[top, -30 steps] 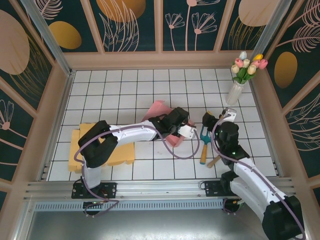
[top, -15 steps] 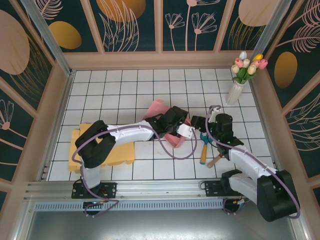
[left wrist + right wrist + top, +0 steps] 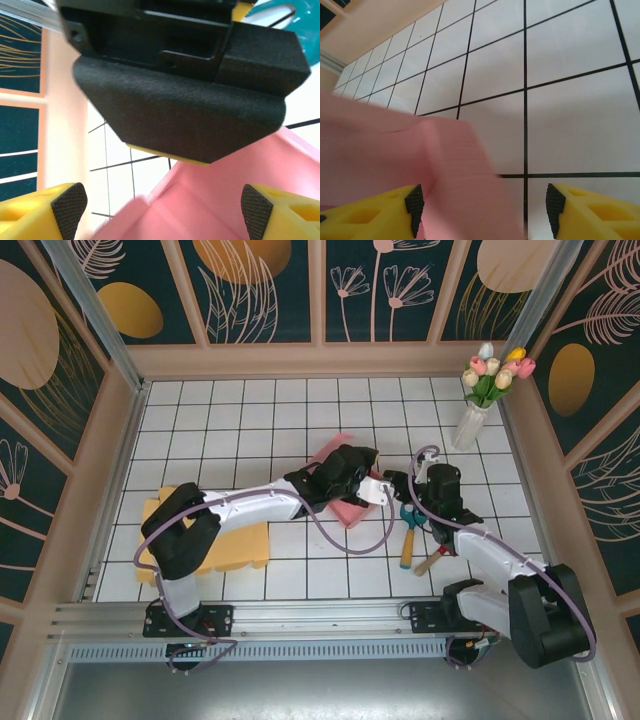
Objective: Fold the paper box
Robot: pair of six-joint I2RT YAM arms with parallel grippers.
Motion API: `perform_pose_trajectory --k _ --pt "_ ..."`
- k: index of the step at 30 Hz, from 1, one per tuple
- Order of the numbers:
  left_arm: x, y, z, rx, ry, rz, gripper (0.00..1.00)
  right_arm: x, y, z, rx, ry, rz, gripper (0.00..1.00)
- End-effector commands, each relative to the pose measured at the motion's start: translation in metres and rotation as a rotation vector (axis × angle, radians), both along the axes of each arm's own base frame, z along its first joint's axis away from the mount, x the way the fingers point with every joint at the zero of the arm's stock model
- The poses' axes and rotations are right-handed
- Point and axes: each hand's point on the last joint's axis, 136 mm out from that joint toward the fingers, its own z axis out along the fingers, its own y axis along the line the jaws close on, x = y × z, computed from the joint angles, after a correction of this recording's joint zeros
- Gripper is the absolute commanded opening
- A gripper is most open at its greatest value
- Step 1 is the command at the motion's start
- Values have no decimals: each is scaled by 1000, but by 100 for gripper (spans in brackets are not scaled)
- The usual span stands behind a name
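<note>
Pink box [image 3: 347, 512] sits between our two arms.
Our left end effector [image 3: 160, 212] and right end effector [image 3: 481, 205] are spread around its edge.

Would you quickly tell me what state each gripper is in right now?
Left gripper: open, fingers wide apart with the paper box between them.
Right gripper: open, part of the paper box between its fingers.

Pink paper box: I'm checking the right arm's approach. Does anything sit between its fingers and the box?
Nothing visible does. The pink paper box reaches in between the right gripper's open fingers, with the white tiled table behind it.
</note>
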Motion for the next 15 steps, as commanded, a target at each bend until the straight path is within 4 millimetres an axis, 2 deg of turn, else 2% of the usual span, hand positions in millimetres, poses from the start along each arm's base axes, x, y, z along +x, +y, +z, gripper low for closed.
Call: perform_pose_trajectory --k 1,3,4,5,7,8,9,11,12,14,15 --pt "1 7 28 -91 1 38 83 5 -10 17 -6 -55 -55 69" --pt "-1 13 38 -133 13 66 85 5 -15 21 -21 -69 -78 69" --pt "-7 17 50 -176 20 67 96 5 -17 24 -29 -79 -89 69" --pt "-15 21 60 -228 34 58 99 5 -20 26 -37 -85 -100 69" --pt "-33 26 83 -370 61 57 99 5 -22 29 -49 -92 -107 69" --pt "-38 33 103 -490 79 104 99 4 -21 31 -56 -96 -99 68" --pt "-39 43 114 -586 107 177 98 4 -19 32 -66 -101 -91 67" --pt "-28 77 135 -829 228 424 98 4 -17 32 -94 -105 -81 67" --pt "-19 99 136 -932 286 584 99 5 -17 30 -107 -105 -77 67" --pt "-9 152 116 -1067 356 931 99 7 -11 26 -122 -95 -51 67" --pt "-11 166 105 -1111 386 1010 99 9 -9 23 -129 -89 -39 67"
